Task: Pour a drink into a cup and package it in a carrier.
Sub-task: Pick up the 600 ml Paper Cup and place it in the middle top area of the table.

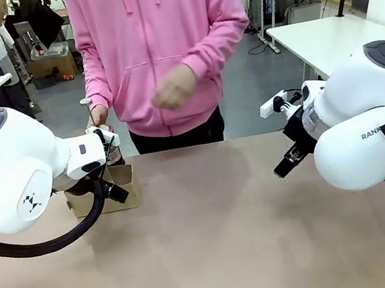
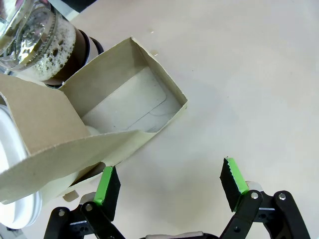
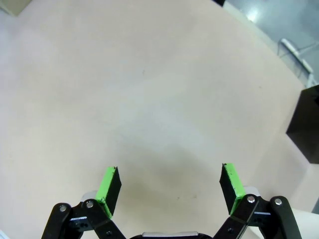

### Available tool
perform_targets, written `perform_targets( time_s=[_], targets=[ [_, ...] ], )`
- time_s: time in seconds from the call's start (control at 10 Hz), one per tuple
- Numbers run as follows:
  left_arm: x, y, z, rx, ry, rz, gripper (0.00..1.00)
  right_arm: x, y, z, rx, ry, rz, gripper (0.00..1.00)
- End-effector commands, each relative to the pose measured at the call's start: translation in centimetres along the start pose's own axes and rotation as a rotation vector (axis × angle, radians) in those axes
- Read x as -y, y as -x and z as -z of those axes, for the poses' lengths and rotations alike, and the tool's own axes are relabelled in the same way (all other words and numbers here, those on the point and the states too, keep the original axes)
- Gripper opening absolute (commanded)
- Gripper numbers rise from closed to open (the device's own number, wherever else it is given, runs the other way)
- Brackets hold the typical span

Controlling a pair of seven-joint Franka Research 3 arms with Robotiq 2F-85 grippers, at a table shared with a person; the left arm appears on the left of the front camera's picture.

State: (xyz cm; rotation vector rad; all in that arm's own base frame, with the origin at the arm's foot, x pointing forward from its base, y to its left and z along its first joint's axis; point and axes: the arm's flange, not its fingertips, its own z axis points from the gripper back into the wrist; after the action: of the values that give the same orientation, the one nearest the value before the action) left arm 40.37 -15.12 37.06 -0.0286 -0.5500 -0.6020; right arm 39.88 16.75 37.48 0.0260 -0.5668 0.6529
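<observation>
Left wrist view puts the tall white paper cup [image 2: 9,164] at the far left. Only its round rim shows behind the upright middle panel of the small brown cardboard carrier [image 2: 99,149], so whether it stands inside a compartment cannot be told. Above, the clear glass press jug [image 2: 30,35] holds the frothy brown drink [image 2: 70,52] just beside the carrier's far corner. The nearer compartment lies empty, with thin matt walls and sharp folds.

The left gripper [image 2: 170,183] is spread wide and holds nothing, one green pad close by the carrier's near wall. Across the table, the person's hand [image 1: 98,116] is at the jug's top.

The step looks like pouring or loading. Thin card will buckle, so any grip should probably take the stiff middle panel, squarely and gently, without nudging the cup.

The right gripper [image 3: 169,185] is likewise spread and empty, over the smooth pale table [image 3: 149,89].
</observation>
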Motion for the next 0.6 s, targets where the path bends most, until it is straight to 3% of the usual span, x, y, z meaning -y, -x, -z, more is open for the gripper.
perform_targets(
  time_s=[0.0, 0.3, 0.5],
  targets=[
    [0.0, 0.0, 0.0, 0.000, 0.000, 0.000, 1.00, 2.7, -3.3, -2.6, 0.016, -0.035, 0.034, 1.00],
    [0.0, 0.0, 0.0, 0.000, 0.000, 0.000, 1.00, 9.8, -6.3, -8.2, 0.062, -0.165, 0.036, 1.00],
    [0.0, 0.0, 0.0, 0.000, 0.000, 0.000, 1.00, 17.9, -3.8, -12.4, 0.124, -0.335, -0.090, 1.00]
  ],
)
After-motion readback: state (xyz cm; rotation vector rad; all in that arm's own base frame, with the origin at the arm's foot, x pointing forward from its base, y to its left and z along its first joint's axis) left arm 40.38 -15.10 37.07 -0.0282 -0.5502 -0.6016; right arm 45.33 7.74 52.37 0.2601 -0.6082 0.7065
